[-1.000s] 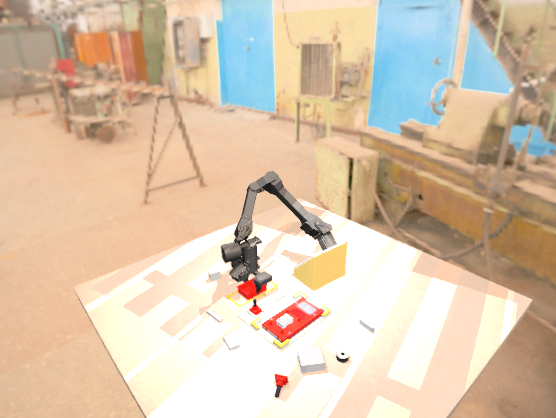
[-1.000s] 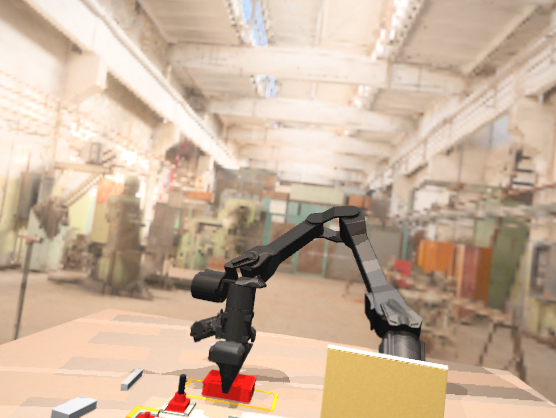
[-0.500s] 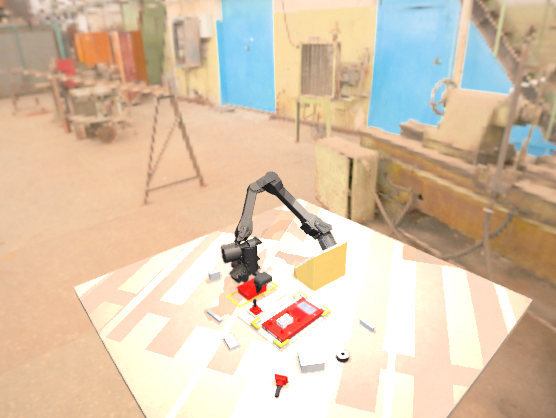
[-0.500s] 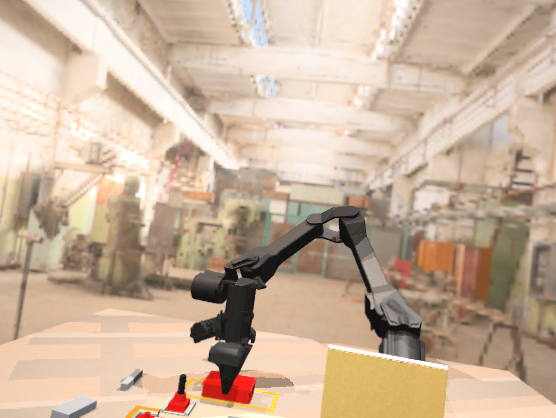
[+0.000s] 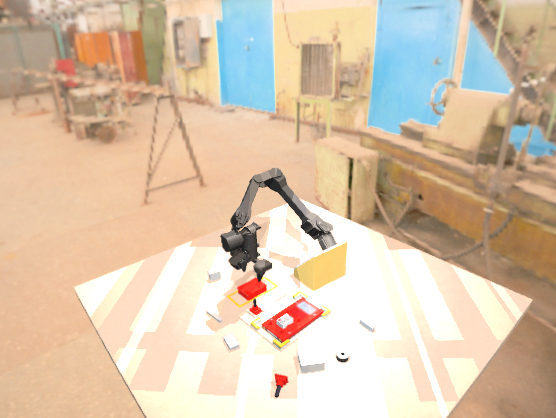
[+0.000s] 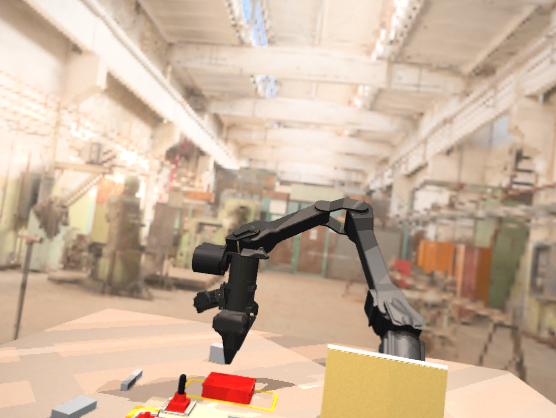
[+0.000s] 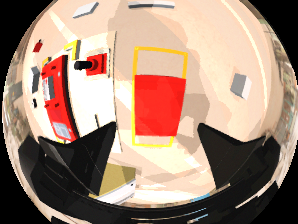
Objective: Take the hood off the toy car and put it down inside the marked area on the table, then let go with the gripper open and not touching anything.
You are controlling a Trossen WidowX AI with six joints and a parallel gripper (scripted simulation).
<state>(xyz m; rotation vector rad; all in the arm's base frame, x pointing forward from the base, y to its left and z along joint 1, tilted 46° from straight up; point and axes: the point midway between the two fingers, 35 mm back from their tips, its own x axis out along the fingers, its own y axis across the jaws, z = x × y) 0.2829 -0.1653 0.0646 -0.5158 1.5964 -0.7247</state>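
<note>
One hood: red flat block, lying flat on the bench inside the marked area, a yellow outlined rectangle; in the wrist view it fills the near part of the outline, with bare bench left at the far end.
Hood contact: nothing touches it; it rests on its own.
Gripper: released, jaws spread wide, holding nothing, hanging above the hood with a plain gap of air between fingertips and red surface in the exterior view.
Step in hand: retreat after release; judged nearly complete, since the hood sits within the outline and the gripper is free of it.
Doing it well: lift straight up, keep the jaws spread, avoid any sideways drift that could brush the hood or nudge it over the yellow line.
Toy car: red body in its own yellow-cornered bay, just beside the marked area, apart from the hood.
Red lever piece: small red base with a black stalk, between hood and car; keep clear of it.
Yellow box: upright near the arm base, well apart from the hood.
Grey blocks: scattered about the bench, none touching the hood.
</note>
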